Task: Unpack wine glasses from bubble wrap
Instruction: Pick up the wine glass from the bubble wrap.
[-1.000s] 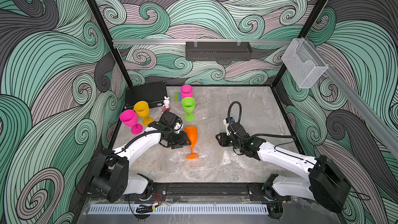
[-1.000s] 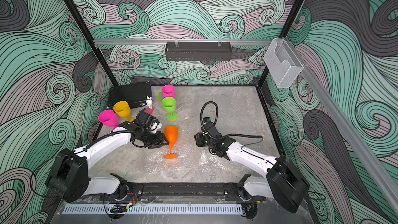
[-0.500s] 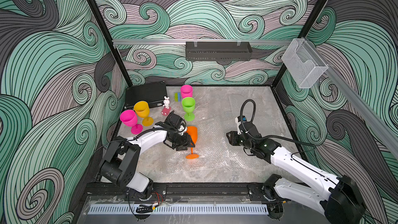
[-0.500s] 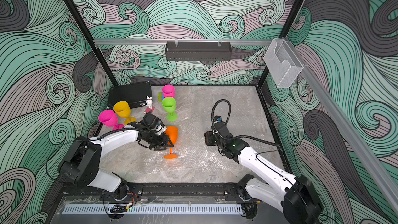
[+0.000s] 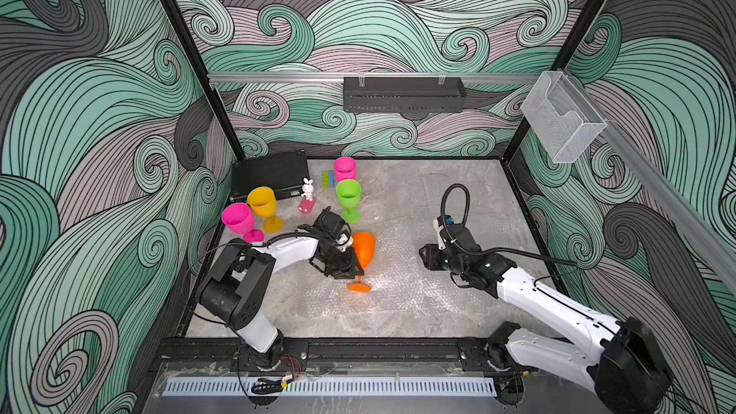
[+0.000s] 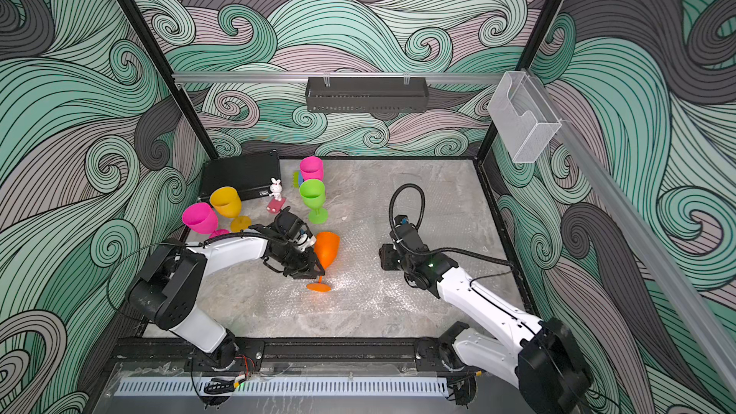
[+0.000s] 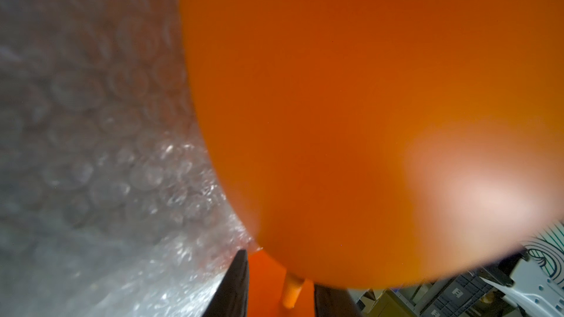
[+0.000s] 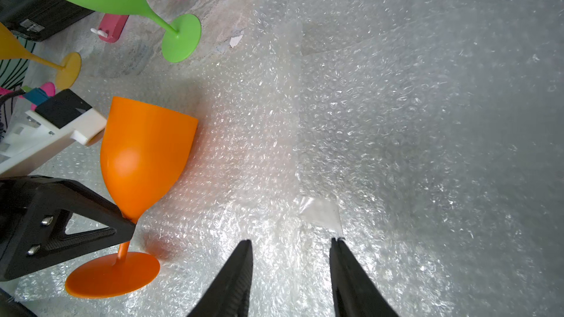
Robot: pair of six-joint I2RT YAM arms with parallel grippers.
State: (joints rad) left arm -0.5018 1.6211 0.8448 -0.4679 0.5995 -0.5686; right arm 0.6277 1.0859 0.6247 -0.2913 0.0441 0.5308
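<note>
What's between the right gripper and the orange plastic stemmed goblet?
Only flattened clear bubble wrap; nothing else separates the right gripper from the orange plastic stemmed goblet. Clearest in the right wrist view.

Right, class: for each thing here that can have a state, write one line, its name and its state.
bubble wrap, flattened, spread out
orange goblet, unwrapped, lying on its side on the bubble wrap
lime green goblet, unwrapped, upright
yellow goblet, unwrapped, upright
pink goblet beside the yellow, unwrapped, upright
pink goblet behind the green, unwrapped, upright
left end effector, open, jaws astride the orange goblet's stem
right end effector, open, empty
black case, shut
</note>
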